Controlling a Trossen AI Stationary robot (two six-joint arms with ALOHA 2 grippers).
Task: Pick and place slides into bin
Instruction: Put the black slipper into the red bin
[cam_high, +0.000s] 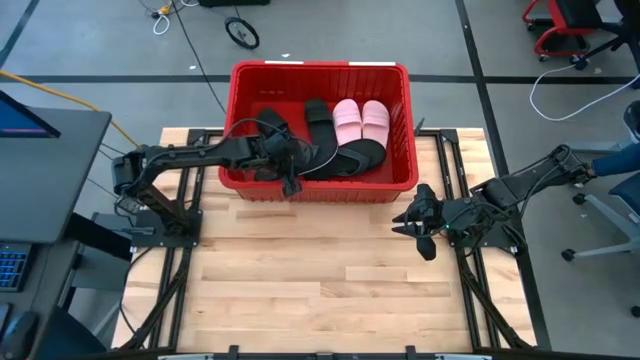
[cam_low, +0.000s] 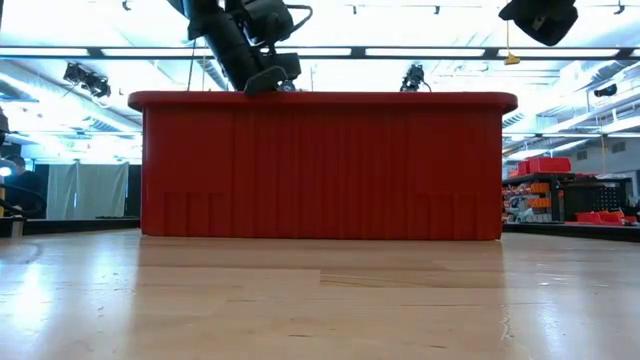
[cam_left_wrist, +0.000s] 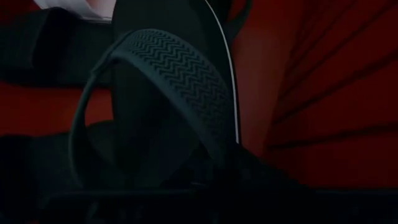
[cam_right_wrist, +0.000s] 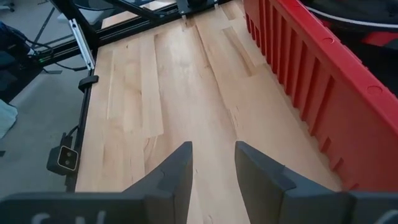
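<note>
The left gripper (cam_high: 290, 172) reaches over the left wall of the bin (cam_high: 400, 90) at the bin's left half, its fingertips low inside by the near-left corner. Its fingers are lost in shadow, so I cannot tell whether they are spread or closed. The left wrist view is filled by a black slide (cam_left_wrist: 168, 93) with a zigzag-ribbed strap lying right in front of the camera against the red wall — whether the gripper touches it cannot be told.

From overhead, several black slides (cam_high: 340, 155) lie in the middle and left of the bin, overlapping so that their outlines run together and their count is hard to make out. Just right of them, toward the far-right part of the bin, a pair of pink slides (cam_high: 360, 118) lies side by side, touching each other. In the low view the near wall hides everything inside; only the left arm shows above the rim.

The right gripper (cam_high: 418, 222) hangs above the tabletop (cam_high: 320, 280) near its right edge, just off the bin's near-right corner and apart from it, with its fingers (cam_right_wrist: 171, 180) spread and holding nothing — bare wood shows between them in the right wrist view. The bin stands at the tabletop's far edge, centred.
</note>
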